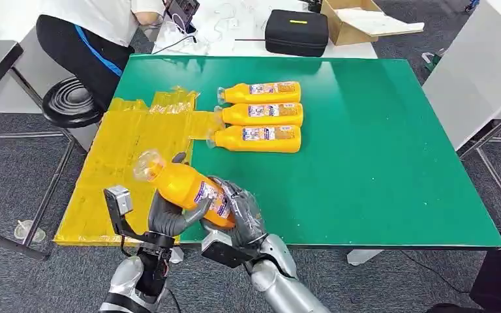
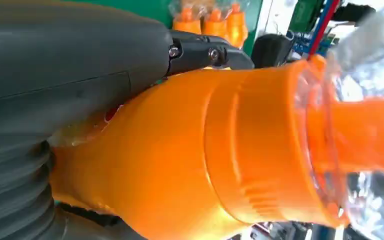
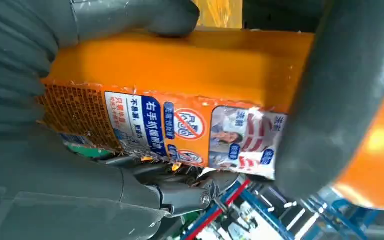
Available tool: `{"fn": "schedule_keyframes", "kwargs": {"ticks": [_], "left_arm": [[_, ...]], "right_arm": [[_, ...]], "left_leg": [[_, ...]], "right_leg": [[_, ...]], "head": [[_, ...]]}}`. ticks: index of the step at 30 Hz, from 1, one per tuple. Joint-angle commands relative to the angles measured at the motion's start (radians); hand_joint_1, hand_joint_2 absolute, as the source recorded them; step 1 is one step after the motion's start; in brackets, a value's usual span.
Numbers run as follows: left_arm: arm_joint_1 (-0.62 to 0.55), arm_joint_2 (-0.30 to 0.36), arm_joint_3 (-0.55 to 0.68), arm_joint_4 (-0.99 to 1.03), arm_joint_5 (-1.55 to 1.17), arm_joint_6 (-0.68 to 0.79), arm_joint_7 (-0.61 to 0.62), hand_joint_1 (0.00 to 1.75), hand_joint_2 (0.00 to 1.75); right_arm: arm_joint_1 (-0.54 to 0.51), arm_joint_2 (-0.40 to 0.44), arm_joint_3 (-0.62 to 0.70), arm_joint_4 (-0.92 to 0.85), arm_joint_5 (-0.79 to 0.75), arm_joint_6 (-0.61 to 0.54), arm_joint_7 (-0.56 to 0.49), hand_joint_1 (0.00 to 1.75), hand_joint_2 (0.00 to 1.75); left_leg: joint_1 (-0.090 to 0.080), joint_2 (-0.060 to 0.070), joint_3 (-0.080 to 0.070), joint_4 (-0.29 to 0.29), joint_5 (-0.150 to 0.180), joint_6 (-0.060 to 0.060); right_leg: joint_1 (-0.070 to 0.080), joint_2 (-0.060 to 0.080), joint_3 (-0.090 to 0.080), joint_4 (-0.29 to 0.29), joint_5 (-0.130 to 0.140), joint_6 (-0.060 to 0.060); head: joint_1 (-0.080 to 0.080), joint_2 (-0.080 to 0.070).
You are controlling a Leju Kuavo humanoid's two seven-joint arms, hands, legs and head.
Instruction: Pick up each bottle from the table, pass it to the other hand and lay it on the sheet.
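One green table (image 1: 378,156), bearing one yellow sheet (image 1: 124,169) draped over its left edge and reaching toward the near-left corner. Four orange bottles in all: three lying bottles (image 1: 258,115) side by side in a row toward the far edge, left of centre, caps pointing at the sheet, the nearest one's cap just reaching the sheet's rim; a fourth, the held bottle (image 1: 186,188), raised above the near edge, tilted, clear-wrapped cap toward the sheet. Left hand (image 1: 168,215) wrapped around the neck end, right hand (image 1: 241,212) clasping the labelled base end, both grasping the same bottle. At the far-left corner: one person; beside the left edge: one black stool; beyond the far edge: one black case (image 1: 296,31), one cardboard box (image 1: 355,19). Labels white, blue and orange; from the head view, print too small to read. From the right wrist view, label up close, with blue-backed Chinese characters and a red prohibition circle. From the left wrist view, orange shoulder, cap under crinkled clear film, and the three lying bottles' caps behind.
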Motion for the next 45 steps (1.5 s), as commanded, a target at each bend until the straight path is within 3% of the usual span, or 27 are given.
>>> {"fn": "schedule_keyframes", "kwargs": {"ticks": [1, 2, 3, 8, 9, 10, 11, 26, 27, 28, 29, 31, 32, 34, 35, 37, 41, 45], "left_arm": [[-0.054, 0.020, 0.001, 0.084, 0.057, -0.061, 0.011, 0.00, 1.75], [-0.052, 0.017, 0.009, 0.081, 0.086, -0.082, 0.019, 0.00, 1.75], [-0.050, 0.019, 0.009, 0.074, 0.097, -0.096, 0.017, 0.00, 1.75], [-0.042, 0.010, 0.023, 0.052, 0.137, -0.118, 0.016, 0.00, 1.75], [-0.039, 0.011, 0.020, 0.045, 0.144, -0.124, 0.021, 0.61, 1.75], [-0.035, 0.010, 0.018, 0.042, 0.154, -0.130, 0.030, 1.55, 1.75], [-0.033, 0.016, 0.007, 0.037, 0.140, -0.130, 0.026, 1.75, 1.75], [-0.024, 0.020, -0.007, 0.026, 0.043, -0.081, -0.020, 1.75, 1.75], [-0.024, 0.019, -0.004, 0.023, 0.044, -0.084, -0.024, 1.75, 1.75], [-0.023, 0.018, 0.000, 0.020, 0.046, -0.084, -0.022, 1.75, 1.75], [-0.023, 0.020, -0.001, 0.014, 0.036, -0.079, -0.027, 1.75, 1.75], [-0.024, 0.020, 0.000, 0.014, 0.036, -0.079, -0.027, 1.75, 1.75], [-0.020, 0.018, 0.008, 0.006, 0.037, -0.074, -0.026, 1.75, 1.75], [-0.017, 0.016, 0.027, -0.011, 0.035, -0.055, -0.029, 1.75, 1.75], [-0.018, 0.016, 0.039, -0.019, 0.036, -0.043, -0.030, 1.75, 1.75], [-0.025, 0.020, 0.060, -0.032, 0.036, -0.023, -0.028, 1.75, 1.75], [-0.027, 0.019, 0.062, -0.030, 0.036, -0.020, -0.028, 1.75, 1.75], [-0.084, 0.032, 0.134, -0.034, 0.002, 0.101, -0.072, 1.75, 1.75]], "right_arm": [[-0.054, 0.005, 0.083, 0.189, -0.007, 0.039, 0.003, 1.75, 1.75], [-0.058, 0.007, 0.088, 0.203, -0.006, 0.040, 0.003, 1.75, 1.75], [-0.060, 0.008, 0.089, 0.210, -0.011, 0.048, 0.003, 1.75, 1.75], [-0.063, 0.009, 0.090, 0.218, -0.012, 0.054, 0.013, 1.75, 1.75], [-0.064, 0.008, 0.094, 0.219, -0.004, 0.050, 0.020, 1.75, 1.75], [-0.062, 0.009, 0.089, 0.220, -0.010, 0.053, 0.018, 1.75, 1.75], [-0.060, 0.010, 0.085, 0.218, -0.013, 0.046, 0.017, 1.75, 1.75], [-0.061, 0.011, 0.061, 0.162, -0.038, 0.051, 0.017, 1.75, 1.75], [-0.062, 0.010, 0.059, 0.157, -0.039, 0.052, 0.019, 1.66, 1.75], [-0.061, 0.012, 0.053, 0.146, -0.046, 0.051, 0.022, 1.19, 1.75], [-0.059, 0.014, 0.044, 0.137, -0.053, 0.045, 0.025, 0.54, 1.75], [-0.061, 0.014, 0.044, 0.135, -0.053, 0.046, 0.025, 0.54, 1.75], [-0.056, 0.014, 0.034, 0.121, -0.061, 0.040, 0.030, 0.00, 1.75], [-0.047, 0.010, 0.010, 0.070, -0.095, 0.047, 0.031, 0.00, 1.75], [-0.039, 0.004, -0.003, 0.030, -0.117, 0.056, 0.030, 0.00, 0.00], [-0.024, -0.015, -0.014, -0.054, -0.139, 0.079, 0.044, 0.00, 0.00], [-0.021, -0.016, -0.013, -0.060, -0.142, 0.085, 0.045, 0.00, 0.00], [0.016, -0.042, -0.054, -0.236, -0.262, 0.147, 0.020, 0.00, 0.00]], "left_leg": [[0.000, 0.000, 0.003, -0.001, 0.000, 0.000], [0.001, 0.002, 0.010, -0.002, -0.002, 0.001], [0.000, 0.001, 0.005, -0.001, -0.001, 0.001], [0.000, 0.001, 0.005, -0.001, -0.001, 0.001], [0.000, 0.001, 0.007, -0.001, -0.002, 0.001], [0.001, 0.001, 0.005, -0.001, -0.001, 0.001], [0.001, 0.001, 0.006, -0.001, -0.002, 0.001], [0.000, 0.001, 0.006, 0.000, -0.002, 0.001], [0.000, 0.000, 0.003, 0.000, -0.001, 0.001], [0.000, 0.001, 0.005, 0.000, -0.002, 0.001], [0.000, 0.000, 0.003, 0.000, 0.000, 0.001], [0.000, 0.001, 0.002, 0.000, -0.001, 0.001], [0.001, 0.003, 0.009, 0.000, -0.003, 0.001], [0.000, 0.001, 0.005, 0.000, -0.001, 0.001], [0.000, 0.001, 0.007, 0.000, -0.002, 0.001], [0.000, 0.001, 0.005, 0.000, -0.002, 0.001], [0.000, 0.001, 0.004, 0.000, -0.001, 0.001], [0.001, 0.000, 0.004, 0.000, -0.001, 0.001]], "right_leg": [[0.000, 0.000, 0.003, -0.001, 0.000, -0.001], [0.002, 0.000, 0.010, -0.002, -0.002, -0.003], [0.001, 0.000, 0.005, -0.001, -0.001, -0.002], [0.001, 0.000, 0.005, -0.001, -0.001, -0.002], [0.001, -0.001, 0.007, -0.001, -0.002, -0.002], [0.001, -0.001, 0.005, -0.001, -0.001, -0.002], [0.001, -0.001, 0.006, -0.001, -0.002, -0.002], [0.001, 0.000, 0.006, -0.001, -0.002, -0.002], [0.001, -0.001, 0.003, -0.001, -0.001, -0.001], [0.001, -0.001, 0.005, -0.001, -0.002, -0.002], [0.000, -0.001, 0.003, 0.000, -0.001, -0.001], [0.000, 0.000, 0.002, 0.000, -0.001, -0.001], [0.002, 0.000, 0.009, -0.001, -0.003, -0.003], [0.001, -0.001, 0.004, -0.001, -0.001, -0.002], [0.001, -0.001, 0.007, -0.001, -0.002, -0.002], [0.001, 0.000, 0.005, 0.000, -0.002, -0.002], [0.001, 0.000, 0.004, 0.000, -0.001, -0.002], [0.001, -0.001, 0.004, -0.001, -0.001, -0.002]], "head": [[0.000, 0.000], [0.000, 0.000], [0.000, 0.000], [0.000, 0.000], [0.000, 0.000], [0.000, 0.000], [0.000, 0.000], [0.000, 0.000], [0.000, 0.000], [0.000, 0.000], [0.000, 0.000], [0.000, 0.000], [0.000, 0.000], [0.000, 0.000], [0.000, 0.000], [0.000, 0.000], [0.000, 0.000], [0.000, 0.000]]}}
